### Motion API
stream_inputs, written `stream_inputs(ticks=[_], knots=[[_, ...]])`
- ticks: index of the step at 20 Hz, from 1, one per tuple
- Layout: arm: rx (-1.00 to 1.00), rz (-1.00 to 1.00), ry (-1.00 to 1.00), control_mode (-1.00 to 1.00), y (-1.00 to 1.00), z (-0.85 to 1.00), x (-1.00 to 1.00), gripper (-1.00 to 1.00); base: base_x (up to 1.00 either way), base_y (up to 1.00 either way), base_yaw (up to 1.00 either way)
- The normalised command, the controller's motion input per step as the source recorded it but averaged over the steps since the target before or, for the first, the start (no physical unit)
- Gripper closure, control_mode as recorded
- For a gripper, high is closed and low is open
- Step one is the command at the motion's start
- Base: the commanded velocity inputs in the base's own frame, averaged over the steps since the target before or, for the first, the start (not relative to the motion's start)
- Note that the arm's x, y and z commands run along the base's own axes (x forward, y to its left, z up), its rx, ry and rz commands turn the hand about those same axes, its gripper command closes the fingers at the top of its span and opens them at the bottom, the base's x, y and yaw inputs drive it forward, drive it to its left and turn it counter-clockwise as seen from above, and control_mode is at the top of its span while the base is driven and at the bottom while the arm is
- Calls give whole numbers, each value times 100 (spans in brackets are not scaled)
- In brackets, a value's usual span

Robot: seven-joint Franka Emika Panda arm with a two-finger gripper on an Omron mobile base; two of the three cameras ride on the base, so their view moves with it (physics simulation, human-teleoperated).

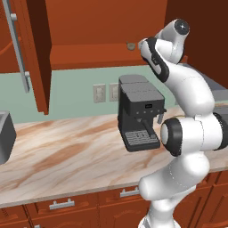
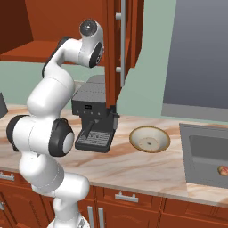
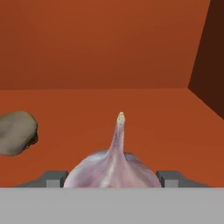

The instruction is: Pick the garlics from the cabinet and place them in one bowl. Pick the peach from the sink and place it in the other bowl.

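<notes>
Hand view shows you the pale whitish-pink garlic bulb (image 3: pixel 114 168) on the floor of the reddish-brown wooden wall cabinet (image 3: pixel 109 57), sitting between the tool's (image 3: pixel 112 178) two tips; whether they grip it, you cannot tell. A duller grey-brown bulb (image 3: pixel 16 132) lies apart to its left. On the marble bench (image 2: pixel 133 167), the shallow tan bowl (image 2: pixel 149 139) holds nothing, and the small orange-pink peach (image 2: pixel 223 170) rests in the dark grey sink (image 2: pixel 209 153).

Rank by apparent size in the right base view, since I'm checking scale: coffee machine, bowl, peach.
1. coffee machine
2. bowl
3. peach, partly cut off at the frame's edge, yet clearly smallest.
</notes>
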Motion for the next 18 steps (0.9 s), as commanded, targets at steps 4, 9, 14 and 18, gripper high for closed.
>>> stream_inputs(ticks=[4,9,14,18], knots=[[0,0,-5,-100,0,-6,-23,100,0,0,0],[0,0,-18,-100,0,-2,-59,100,0,0,0],[0,0,-17,-100,0,0,-85,100,0,0,0],[0,0,0,-100,0,0,-100,100,0,0,0]])
